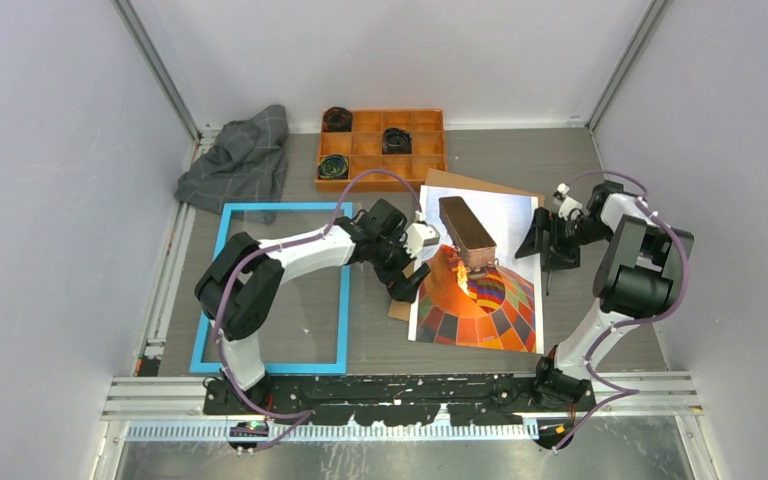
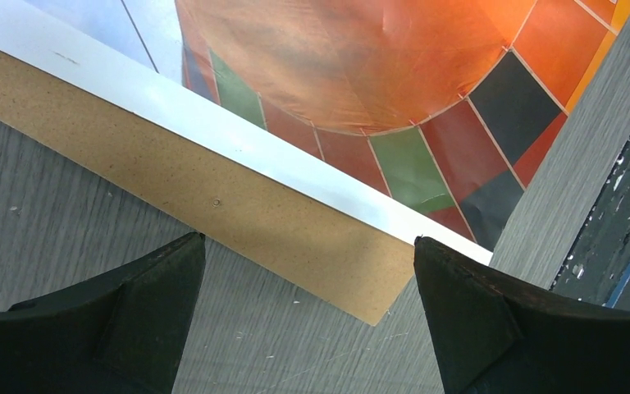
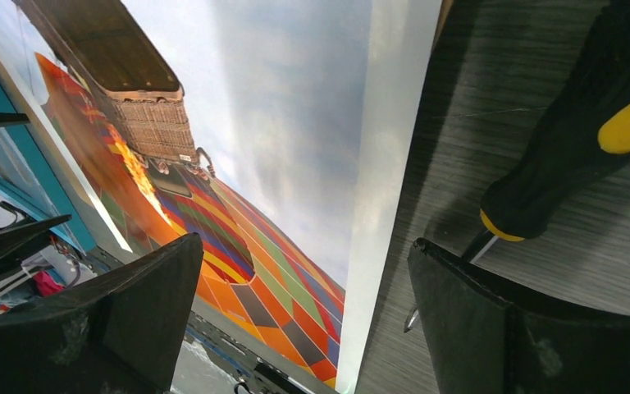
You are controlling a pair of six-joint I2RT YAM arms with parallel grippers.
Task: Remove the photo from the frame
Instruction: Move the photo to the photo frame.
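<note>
The photo, an orange checkered balloon on pale sky, lies flat on the table on top of the brown backing board, outside the frame. The blue frame lies flat to the left with bare table inside its border. My left gripper is open and empty at the photo's left edge. In the left wrist view my left gripper hovers over the board's corner and the photo. My right gripper is open and empty at the photo's right edge. In the right wrist view my right gripper straddles the photo's white border.
An orange compartment tray with black rolls stands at the back centre. A grey cloth lies at the back left. A black and yellow screwdriver lies on the table right of the photo, beside my right gripper. Walls close in on both sides.
</note>
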